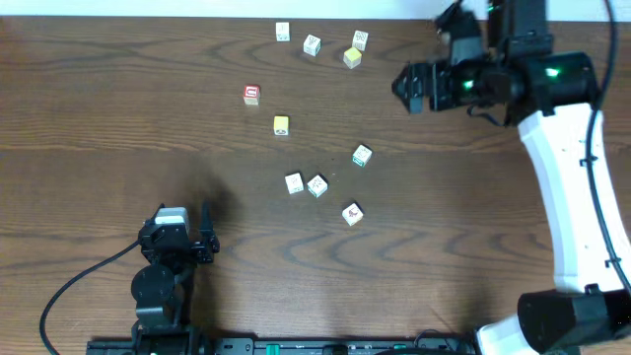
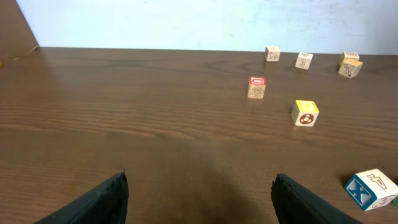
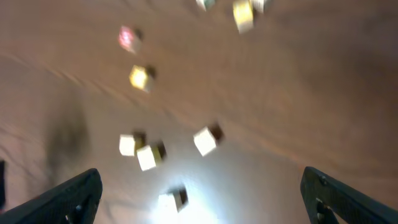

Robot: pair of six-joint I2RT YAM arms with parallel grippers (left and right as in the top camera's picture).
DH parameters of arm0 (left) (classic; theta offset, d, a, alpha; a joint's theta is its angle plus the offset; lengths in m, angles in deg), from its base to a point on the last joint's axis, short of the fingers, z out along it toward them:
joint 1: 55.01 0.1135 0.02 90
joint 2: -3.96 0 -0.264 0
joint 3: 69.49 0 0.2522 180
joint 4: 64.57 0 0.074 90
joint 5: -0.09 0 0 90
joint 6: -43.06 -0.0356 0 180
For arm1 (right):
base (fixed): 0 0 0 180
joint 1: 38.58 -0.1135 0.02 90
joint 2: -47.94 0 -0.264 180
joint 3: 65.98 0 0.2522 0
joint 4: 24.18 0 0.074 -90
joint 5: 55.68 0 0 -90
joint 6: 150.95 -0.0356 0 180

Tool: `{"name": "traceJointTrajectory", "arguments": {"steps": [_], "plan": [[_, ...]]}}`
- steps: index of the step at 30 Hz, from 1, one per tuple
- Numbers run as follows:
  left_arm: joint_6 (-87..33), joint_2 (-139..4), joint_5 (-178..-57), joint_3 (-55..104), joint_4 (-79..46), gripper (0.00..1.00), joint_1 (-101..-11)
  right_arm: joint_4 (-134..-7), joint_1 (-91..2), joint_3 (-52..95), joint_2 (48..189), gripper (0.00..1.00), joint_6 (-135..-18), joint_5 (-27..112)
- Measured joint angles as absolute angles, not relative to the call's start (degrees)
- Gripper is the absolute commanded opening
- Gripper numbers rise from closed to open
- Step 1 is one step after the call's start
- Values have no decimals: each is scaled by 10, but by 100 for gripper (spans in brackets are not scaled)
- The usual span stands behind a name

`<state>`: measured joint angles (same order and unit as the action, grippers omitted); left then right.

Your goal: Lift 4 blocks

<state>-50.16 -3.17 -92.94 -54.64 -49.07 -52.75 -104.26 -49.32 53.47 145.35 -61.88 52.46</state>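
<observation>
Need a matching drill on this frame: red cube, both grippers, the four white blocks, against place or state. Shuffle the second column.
Column 1
1. red cube
2. left gripper
3. right gripper
4. four blocks

Column 2
A. open, raised at the far right, blocks below it
B. loose group at mid-table, none held
C. open, low at the near left, nothing between its fingers
D. alone, just beyond and left of a yellow cube

Pairs: 1-D, 2-C, 3-A, 4-B
</observation>
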Motion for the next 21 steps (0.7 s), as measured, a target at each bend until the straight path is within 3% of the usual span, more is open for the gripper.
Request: {"name": "traceJointTrajectory", "arguments": {"steps": [6, 15, 21], "plan": [[-502, -32, -929, -546, -491, 74, -527, -1075, -516, 535, 1459, 99, -605, 497], [-502, -32, -929, -546, -491, 74, -527, -1016, -538, 520, 1469, 99, -617, 449], [-502, -32, -930, -546, -491, 74, -527, -1017, -610, 488, 1581, 99, -620, 401]]}}
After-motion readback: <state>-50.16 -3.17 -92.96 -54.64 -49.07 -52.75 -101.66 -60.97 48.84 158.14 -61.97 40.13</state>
